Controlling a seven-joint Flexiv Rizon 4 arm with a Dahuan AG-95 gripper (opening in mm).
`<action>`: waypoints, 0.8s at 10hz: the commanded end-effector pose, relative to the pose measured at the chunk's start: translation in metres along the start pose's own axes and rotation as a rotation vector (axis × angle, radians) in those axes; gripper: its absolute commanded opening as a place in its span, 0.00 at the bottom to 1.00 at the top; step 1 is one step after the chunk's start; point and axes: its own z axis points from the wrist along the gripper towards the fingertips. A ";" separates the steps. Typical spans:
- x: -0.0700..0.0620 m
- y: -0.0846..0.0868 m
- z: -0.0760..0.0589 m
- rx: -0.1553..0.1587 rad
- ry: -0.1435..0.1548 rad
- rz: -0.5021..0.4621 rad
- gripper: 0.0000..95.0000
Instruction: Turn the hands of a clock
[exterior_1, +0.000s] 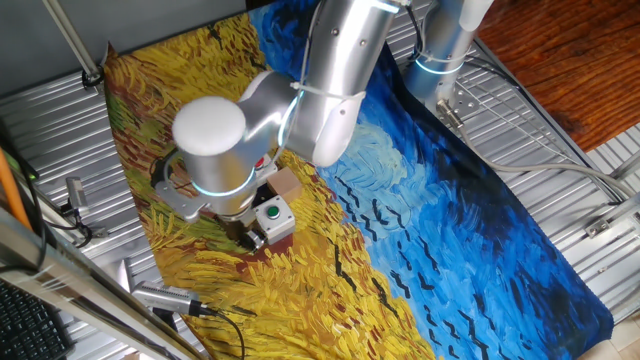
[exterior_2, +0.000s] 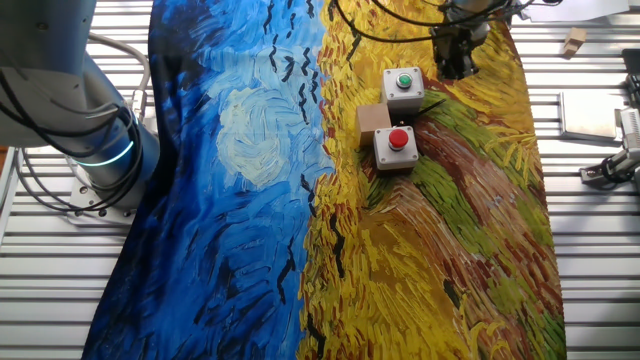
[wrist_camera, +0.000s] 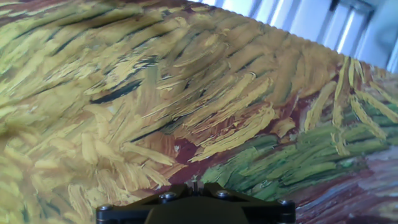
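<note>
No clock and no black C-clamp show in any view. My gripper (exterior_1: 250, 236) hangs low over the painted cloth, just beside a grey box with a green button (exterior_1: 272, 216). In the other fixed view the gripper (exterior_2: 456, 62) is to the right of that box (exterior_2: 404, 86) and apart from it. In the hand view only the dark fingertips (wrist_camera: 194, 185) show at the bottom edge. They stand together with nothing between them, above bare yellow and maroon cloth.
A grey box with a red button (exterior_2: 394, 146) and a small wooden block (exterior_2: 373, 118) sit next to the green-button box. A metal tool (exterior_1: 165, 298) lies off the cloth's edge. A grey plate (exterior_2: 590, 112) and a small wooden piece (exterior_2: 573, 40) lie on the slatted table.
</note>
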 end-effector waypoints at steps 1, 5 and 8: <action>0.002 0.000 -0.001 -0.038 -0.010 0.052 0.00; 0.017 -0.009 0.016 -0.077 -0.023 0.048 0.00; 0.019 -0.015 0.019 -0.067 -0.022 0.045 0.00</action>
